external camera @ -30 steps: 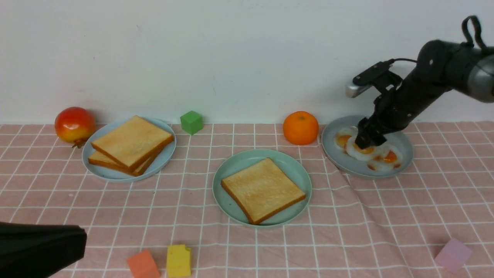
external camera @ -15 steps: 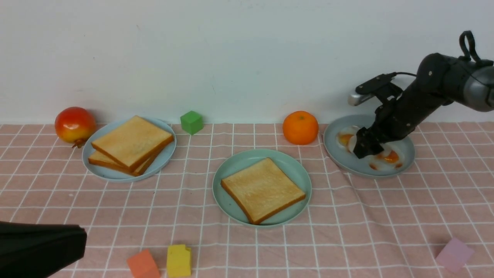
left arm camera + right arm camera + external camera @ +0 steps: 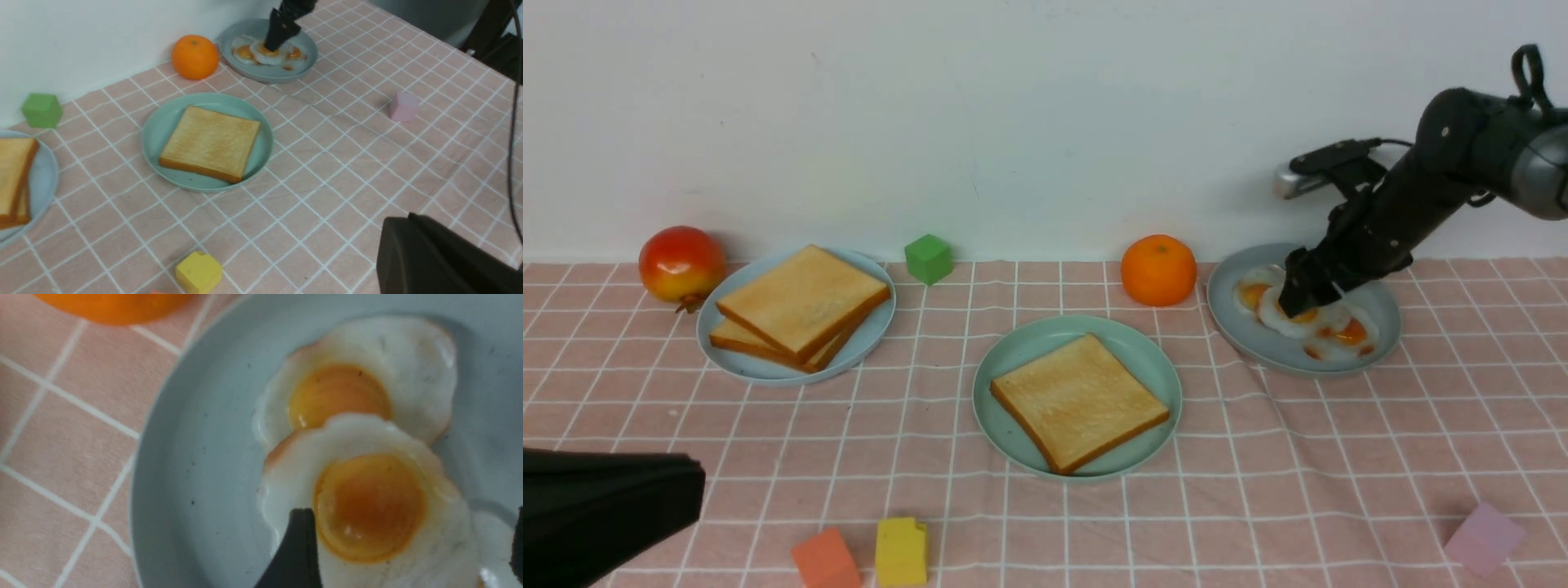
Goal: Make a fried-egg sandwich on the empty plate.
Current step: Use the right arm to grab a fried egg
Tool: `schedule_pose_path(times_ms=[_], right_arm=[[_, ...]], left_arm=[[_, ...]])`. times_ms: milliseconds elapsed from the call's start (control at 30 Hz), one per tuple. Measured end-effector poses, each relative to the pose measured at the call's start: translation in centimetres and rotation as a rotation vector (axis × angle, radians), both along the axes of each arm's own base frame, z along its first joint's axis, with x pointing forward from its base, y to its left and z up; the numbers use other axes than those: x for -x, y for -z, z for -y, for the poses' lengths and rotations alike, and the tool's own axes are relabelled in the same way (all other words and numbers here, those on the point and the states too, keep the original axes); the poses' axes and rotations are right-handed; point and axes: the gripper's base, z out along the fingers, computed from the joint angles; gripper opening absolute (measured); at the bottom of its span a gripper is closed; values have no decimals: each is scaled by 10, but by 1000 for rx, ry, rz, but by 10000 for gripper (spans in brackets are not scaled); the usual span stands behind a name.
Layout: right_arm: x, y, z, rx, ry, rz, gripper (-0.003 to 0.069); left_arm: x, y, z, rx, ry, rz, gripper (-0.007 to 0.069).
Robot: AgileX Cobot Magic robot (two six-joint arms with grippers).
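The mint-green plate [image 3: 1021, 347] [image 3: 163, 118] sits mid-table with one toast slice [image 3: 1078, 402] [image 3: 210, 143] flat on it. Two more toast slices [image 3: 800, 304] are stacked on a pale blue plate [image 3: 867, 339] at the left. On the grey-blue plate [image 3: 1376, 306] [image 3: 196, 457] at the right lie three overlapping fried eggs. My right gripper [image 3: 1298, 296] [image 3: 408, 547] hangs open just over the middle fried egg [image 3: 1278, 320] [image 3: 367, 506], one finger either side of its yolk. My left gripper [image 3: 613, 510] [image 3: 425, 253] is shut and empty at the table's near left.
An orange [image 3: 1159, 269] stands just left of the egg plate, and a red fruit [image 3: 681, 263] and a green cube [image 3: 929, 258] stand by the back wall. Orange [image 3: 825, 559], yellow [image 3: 901, 551] and pink [image 3: 1483, 539] blocks lie along the front edge. The cloth is wrinkled near the egg plate.
My right gripper dipped down onto the eggs, then lifted a little and stayed open. The left arm barely moved.
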Motion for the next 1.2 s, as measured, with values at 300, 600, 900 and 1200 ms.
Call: schedule_pose_path(times_ms=[300,600,900,1200], right_arm=[[-3,2,-3,-130,206,-36,571],[-11,-2,10,-126,263,55,549],[-17,16,33,-198,250,61,549],[-19,15,27,-329,231,76,549]], left_arm=[[-6,3,4,-24,-1,-22,-2],[-8,4,3,-57,-9,-1,3],[-8,3,3,-58,-12,12,4],[-10,0,4,-37,-18,47,4]])
